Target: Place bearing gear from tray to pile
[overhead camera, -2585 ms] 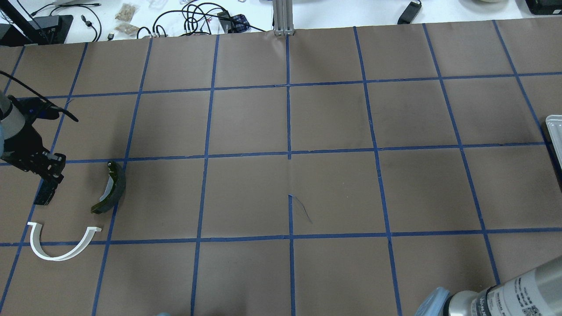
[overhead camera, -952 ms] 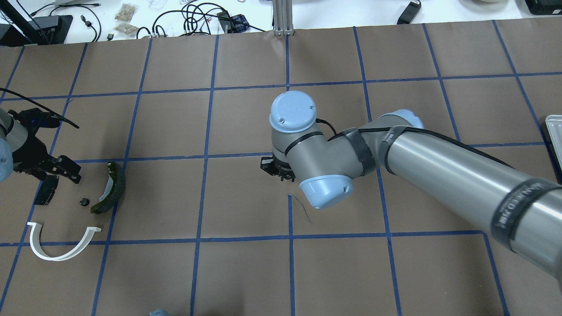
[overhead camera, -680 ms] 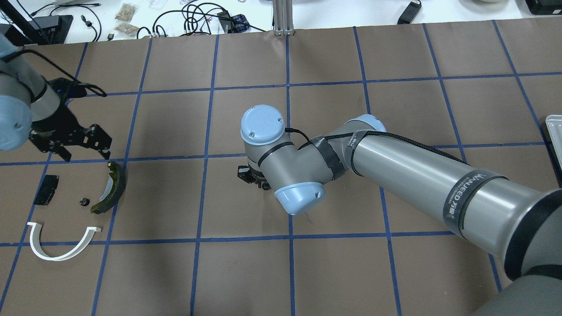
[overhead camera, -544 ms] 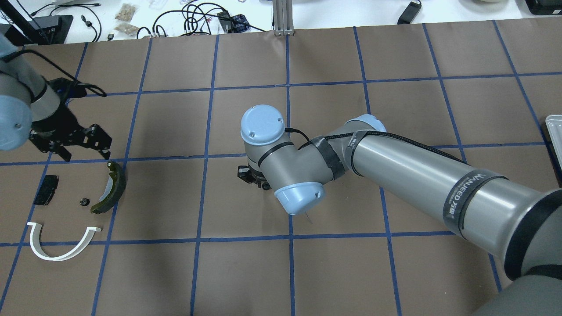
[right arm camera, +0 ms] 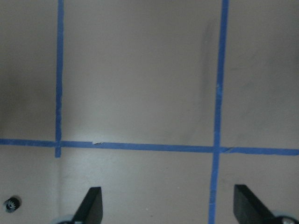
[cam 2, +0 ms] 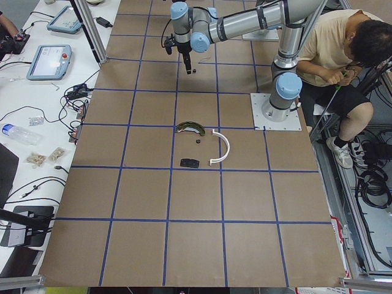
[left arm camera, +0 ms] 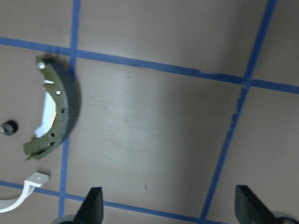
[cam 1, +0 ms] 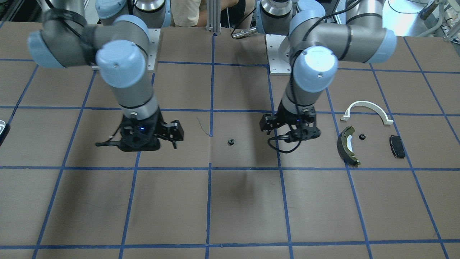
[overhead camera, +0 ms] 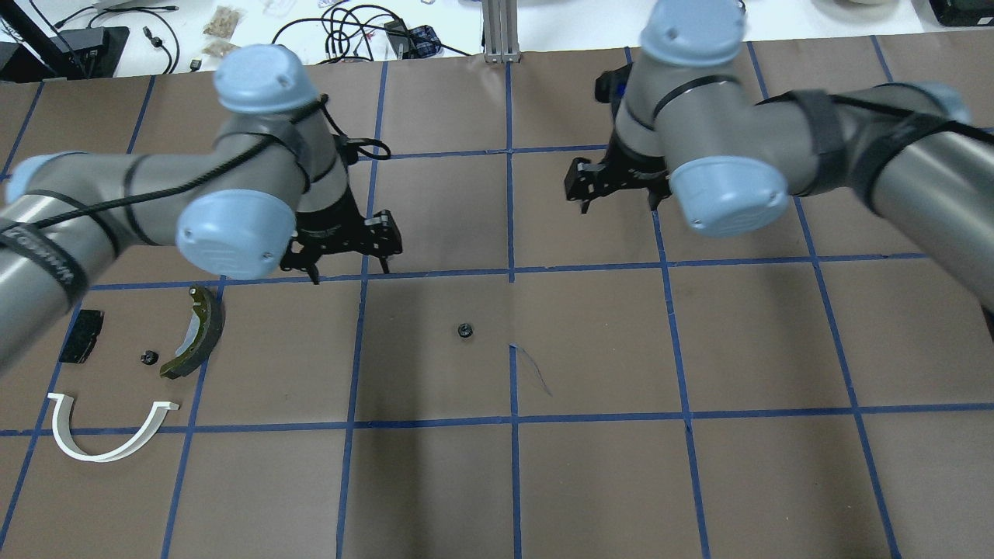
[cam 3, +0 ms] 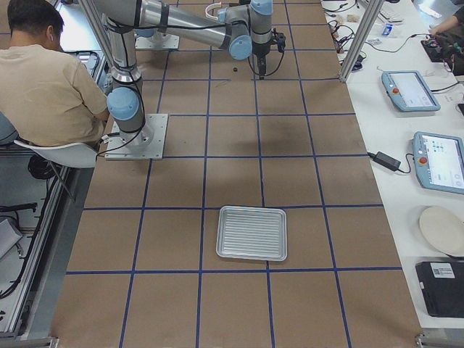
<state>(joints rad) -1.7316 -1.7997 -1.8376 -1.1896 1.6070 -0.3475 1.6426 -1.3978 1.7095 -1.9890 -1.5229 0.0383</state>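
A small black bearing gear [overhead camera: 464,330] lies alone on the brown mat near the table's centre; it also shows in the front view [cam 1: 231,141] and the right wrist view [right arm camera: 10,204]. The pile sits at the left: a brake shoe [overhead camera: 194,334], a black pad [overhead camera: 81,347], a white bracket [overhead camera: 109,435] and a second small gear [overhead camera: 148,357]. My left gripper [overhead camera: 349,262] is open and empty, between the pile and the lone gear. My right gripper [overhead camera: 613,190] is open and empty, beyond and right of the gear. The tray [cam 3: 252,233] stands far off.
The left wrist view shows the brake shoe [left arm camera: 56,114], the pile's gear [left arm camera: 8,126] and the bracket's end [left arm camera: 21,198]. Cables and clutter lie past the mat's far edge [overhead camera: 349,31]. A person [cam 2: 343,55] sits behind the robot's base.
The right gripper has left a gear on the mat's centre and drawn back to the right. The left arm has swung from over the pile toward the centre.
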